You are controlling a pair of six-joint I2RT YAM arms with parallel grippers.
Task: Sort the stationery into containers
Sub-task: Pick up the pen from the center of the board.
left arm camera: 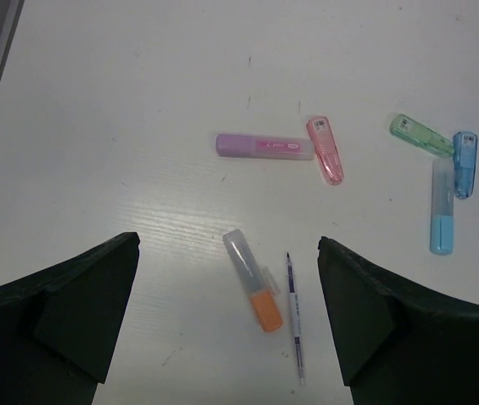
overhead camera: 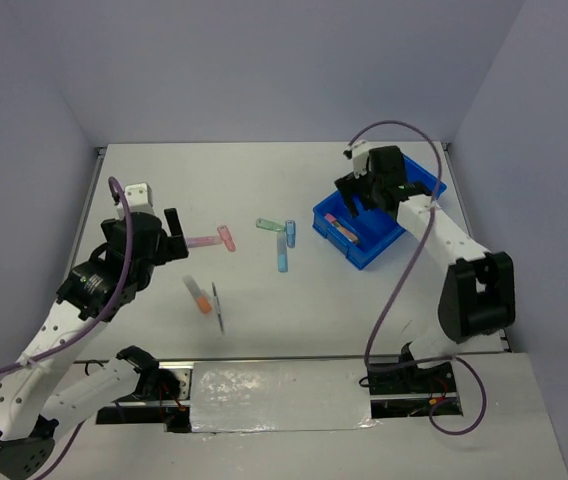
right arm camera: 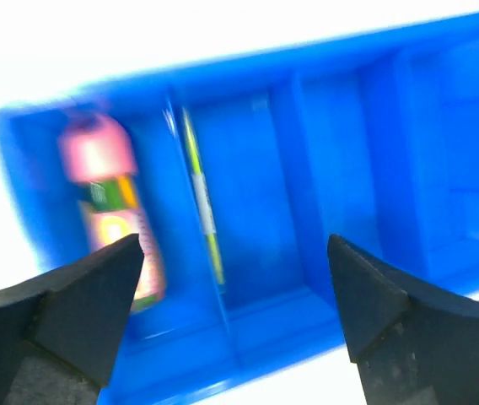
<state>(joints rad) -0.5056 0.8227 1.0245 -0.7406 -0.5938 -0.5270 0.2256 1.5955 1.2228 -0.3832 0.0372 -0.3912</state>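
Note:
The blue tray (overhead camera: 378, 255) stands at the right of the table, its long compartments (right arm camera: 332, 160) filling the right wrist view. A pink marker (right arm camera: 111, 211) lies in one end compartment and a thin yellow-green pen (right arm camera: 201, 198) lies along the divider beside it. My right gripper (right arm camera: 233, 253) hovers open over the tray (overhead camera: 356, 203), holding nothing. My left gripper (left arm camera: 227, 245) is open above an orange highlighter (left arm camera: 254, 280) and a thin pen (left arm camera: 294, 319), touching neither. Farther off lie a lilac marker (left arm camera: 265, 146), a pink one (left arm camera: 325, 150), a green one (left arm camera: 421, 135) and two light blue ones (left arm camera: 442, 211).
The loose pens lie in the table's middle, between the left gripper (overhead camera: 174, 235) and the tray. White walls close the table at the left (overhead camera: 89, 200), back and right. The arm bases and cables sit along the near edge.

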